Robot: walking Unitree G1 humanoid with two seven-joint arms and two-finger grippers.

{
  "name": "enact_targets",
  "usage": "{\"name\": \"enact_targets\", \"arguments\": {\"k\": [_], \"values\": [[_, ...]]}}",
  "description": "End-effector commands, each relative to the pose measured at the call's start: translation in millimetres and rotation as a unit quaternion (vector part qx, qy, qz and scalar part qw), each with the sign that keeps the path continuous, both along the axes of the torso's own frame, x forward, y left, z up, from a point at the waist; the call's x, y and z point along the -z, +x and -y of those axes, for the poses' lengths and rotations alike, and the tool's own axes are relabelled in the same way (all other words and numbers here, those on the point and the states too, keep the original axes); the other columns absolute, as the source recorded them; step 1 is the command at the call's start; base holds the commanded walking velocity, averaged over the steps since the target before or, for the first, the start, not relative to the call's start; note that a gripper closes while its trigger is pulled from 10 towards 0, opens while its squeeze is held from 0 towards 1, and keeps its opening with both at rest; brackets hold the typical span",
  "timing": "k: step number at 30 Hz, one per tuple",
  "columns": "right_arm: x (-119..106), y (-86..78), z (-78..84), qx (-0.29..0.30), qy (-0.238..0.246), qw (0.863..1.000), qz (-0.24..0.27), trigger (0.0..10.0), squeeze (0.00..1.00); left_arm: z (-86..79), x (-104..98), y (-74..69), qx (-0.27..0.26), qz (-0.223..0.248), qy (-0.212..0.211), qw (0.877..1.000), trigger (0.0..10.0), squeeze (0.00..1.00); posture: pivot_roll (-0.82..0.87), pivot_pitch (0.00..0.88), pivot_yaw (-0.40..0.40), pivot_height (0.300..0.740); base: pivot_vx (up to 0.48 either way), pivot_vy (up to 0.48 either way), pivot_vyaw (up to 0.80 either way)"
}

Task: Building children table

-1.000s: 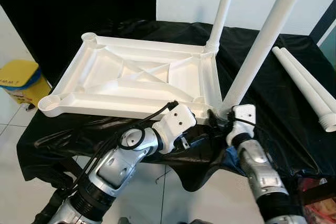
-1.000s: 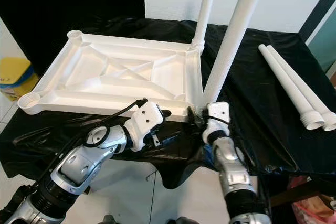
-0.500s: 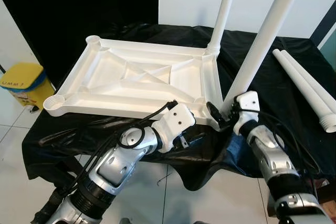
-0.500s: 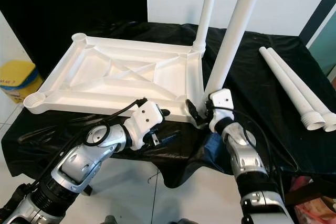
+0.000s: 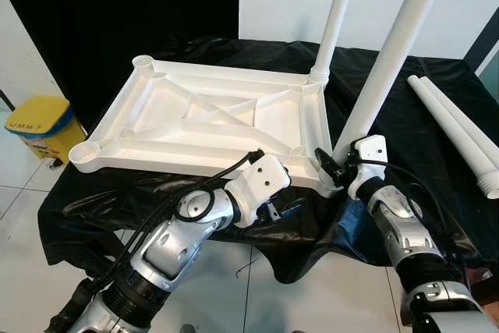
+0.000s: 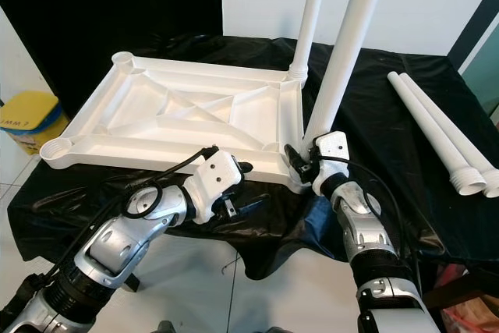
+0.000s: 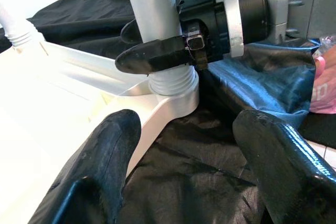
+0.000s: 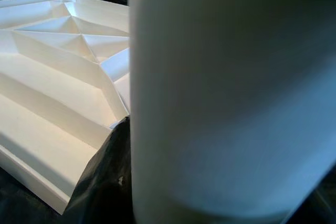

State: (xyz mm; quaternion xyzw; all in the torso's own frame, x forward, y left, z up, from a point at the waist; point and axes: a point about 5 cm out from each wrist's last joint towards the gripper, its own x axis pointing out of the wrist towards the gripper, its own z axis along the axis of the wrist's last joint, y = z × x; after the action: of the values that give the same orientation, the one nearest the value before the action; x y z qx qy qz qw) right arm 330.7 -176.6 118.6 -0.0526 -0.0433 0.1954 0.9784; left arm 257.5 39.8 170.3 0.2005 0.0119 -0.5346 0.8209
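Right claw [image 5: 334,169] is closed around the near white plastic leg [image 5: 382,68], low by the upturned white ribbed tabletop's [image 5: 203,122] corner socket, likely to screw it home; left claw [image 7: 184,166] waits spread wide beside it on the black-draped worktop [image 5: 413,115]

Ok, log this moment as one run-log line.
right gripper: shut on near leg | left gripper: open, by tabletop | spare legs: on cloth

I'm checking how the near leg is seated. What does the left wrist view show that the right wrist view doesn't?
Left wrist view alone: the right gripper with its black fingers around the near table leg just above the threaded socket, and the open left gripper over the black cloth. Right wrist view alone: the ribbed underside of the white tabletop. Both: that leg close up and the tabletop's edge.
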Motion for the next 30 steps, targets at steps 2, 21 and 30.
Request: {"name": "enact_targets", "arguments": {"k": [2, 21, 30], "values": [[21.2, -7.7, 5.4, 0.018, -0.016, 0.999, -0.042, 10.0, 0.00, 1.0, 3.3, -4.1, 0.022, -0.011, 0.012, 1.000, 10.0, 0.00, 0.04, 0.042, -0.066, 0.740, 0.000, 0.000, 0.00], [38.0, -18.5, -27.5, 0.307, 0.099, 0.944, -0.076, 10.0, 0.00, 0.0, 1.4, -4.1, 0.007, -0.016, 0.002, 1.000, 10.0, 0.00, 0.05, 0.079, -0.079, 0.740, 0.000, 0.000, 0.00], [23.6, -16.2, -38.5, 0.290, 0.111, 0.949, -0.050, 10.0, 0.00, -1.1, 2.6, -3.5, 0.000, -0.018, 0.001, 1.000, 10.0, 0.00, 0.03, 0.095, -0.086, 0.740, 0.000, 0.000, 0.00]]}}
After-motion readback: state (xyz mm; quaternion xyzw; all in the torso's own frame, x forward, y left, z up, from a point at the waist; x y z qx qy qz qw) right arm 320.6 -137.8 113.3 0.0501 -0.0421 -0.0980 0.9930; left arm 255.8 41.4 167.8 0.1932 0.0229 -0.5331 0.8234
